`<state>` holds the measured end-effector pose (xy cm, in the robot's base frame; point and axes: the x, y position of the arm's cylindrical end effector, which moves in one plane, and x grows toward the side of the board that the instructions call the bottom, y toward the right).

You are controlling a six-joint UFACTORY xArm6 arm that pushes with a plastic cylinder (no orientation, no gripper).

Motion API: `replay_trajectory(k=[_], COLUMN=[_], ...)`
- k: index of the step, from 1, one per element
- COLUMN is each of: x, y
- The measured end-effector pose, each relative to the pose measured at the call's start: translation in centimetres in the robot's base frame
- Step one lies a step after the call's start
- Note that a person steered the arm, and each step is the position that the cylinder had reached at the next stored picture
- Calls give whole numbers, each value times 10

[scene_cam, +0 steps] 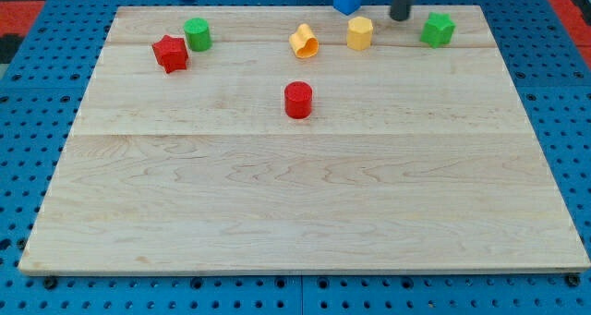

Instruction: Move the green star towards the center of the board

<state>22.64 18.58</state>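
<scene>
We carry no claw, only a rod; my tip (399, 18) rests near the desk's (305, 213) top edge, just left of the green star (438, 29), right of the yellow block (359, 33).

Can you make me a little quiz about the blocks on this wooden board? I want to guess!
1. True or false: my tip is touching the green star.
2. Which block lies nearest the middle of the board? A) red star B) red cylinder C) yellow hexagon block
3. Fill in: the block right beside the red star is the ______ cylinder.

Key:
1. False. My tip stands near the view's top edge, just to the view's left of the green star, with a small gap between them.
2. B, the red cylinder.
3. Green.
</scene>
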Motion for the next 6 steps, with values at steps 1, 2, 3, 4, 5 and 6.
replay_trajectory(k=[1,2,3,4,5,6], x=[-8,6,74,90,87,66], y=[28,67,29,-67,-16,9])
